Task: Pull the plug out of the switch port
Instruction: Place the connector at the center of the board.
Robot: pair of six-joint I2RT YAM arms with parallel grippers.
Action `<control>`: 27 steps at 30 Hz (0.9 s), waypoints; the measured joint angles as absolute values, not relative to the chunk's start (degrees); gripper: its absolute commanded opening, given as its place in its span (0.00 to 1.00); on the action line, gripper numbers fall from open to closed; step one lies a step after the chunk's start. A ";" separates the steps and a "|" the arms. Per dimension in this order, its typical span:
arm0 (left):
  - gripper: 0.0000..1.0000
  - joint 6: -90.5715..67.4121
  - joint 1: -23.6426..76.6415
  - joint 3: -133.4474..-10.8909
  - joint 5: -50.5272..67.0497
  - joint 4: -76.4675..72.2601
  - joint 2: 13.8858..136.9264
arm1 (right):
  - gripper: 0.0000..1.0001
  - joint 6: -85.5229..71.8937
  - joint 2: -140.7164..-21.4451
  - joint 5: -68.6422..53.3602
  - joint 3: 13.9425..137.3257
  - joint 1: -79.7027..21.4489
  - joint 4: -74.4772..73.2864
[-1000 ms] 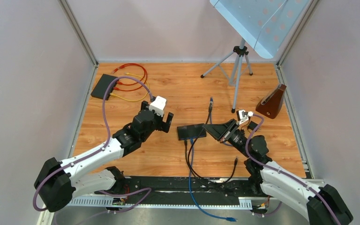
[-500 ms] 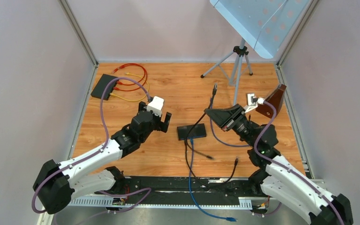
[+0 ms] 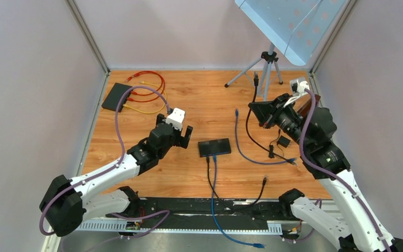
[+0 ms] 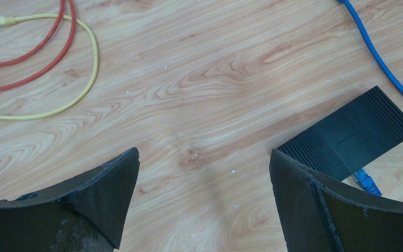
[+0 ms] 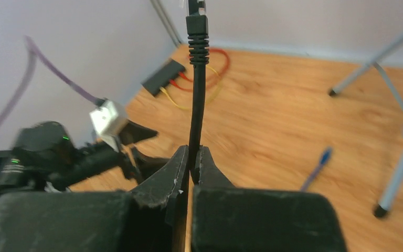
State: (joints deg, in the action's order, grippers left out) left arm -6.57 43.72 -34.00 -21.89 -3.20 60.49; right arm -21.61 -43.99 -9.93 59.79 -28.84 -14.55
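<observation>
Your R gripper (image 3: 253,107) is up at 2 o'clock, pinching the black cable (image 5: 197,94) by the tripod (image 3: 265,72); L gripper (image 4: 204,163), spread wide, sits 9 o'clock of the switch (image 3: 214,147).

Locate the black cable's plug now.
Top view, far right: the black plug stands above the shut right gripper, which pinches its cable, beside the tripod.

The left arm (image 3: 105,173) and the right arm (image 3: 349,197) are glossy white shells set between bulky black joint housings. A purple cable (image 3: 117,128) loops loosely along each one up to a small white camera box (image 3: 176,117) at the wrist. Ahead of that camera box, the left gripper (image 4: 203,154) and the right gripper (image 5: 194,152) carry matte black, wedge-shaped fingers (image 4: 105,194) with scuffed, greyish edges. Behind the camera box, tiny green lights (image 5: 63,138) glow on the left arm's black housing.
</observation>
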 measured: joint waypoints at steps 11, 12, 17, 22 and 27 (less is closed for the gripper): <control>1.00 -6.61 43.70 -34.02 -20.43 -3.20 62.72 | 0.00 -14.35 -54.41 -24.12 56.55 -15.70 -29.93; 1.00 -6.66 43.70 -34.02 -20.27 -3.18 62.85 | 0.00 -14.24 -55.96 -26.24 55.66 -15.07 -29.56; 1.00 -6.76 43.70 -34.02 -19.77 -3.05 63.07 | 0.00 -16.86 -62.39 -32.38 51.75 -12.86 -24.23; 1.00 -6.76 43.70 -34.02 -19.66 -2.98 63.07 | 0.00 -22.57 -67.24 -35.79 50.13 -10.92 -15.38; 1.00 -6.79 43.70 -34.02 -19.31 -2.85 63.07 | 0.01 -26.04 -72.42 -37.10 50.13 -9.80 -8.97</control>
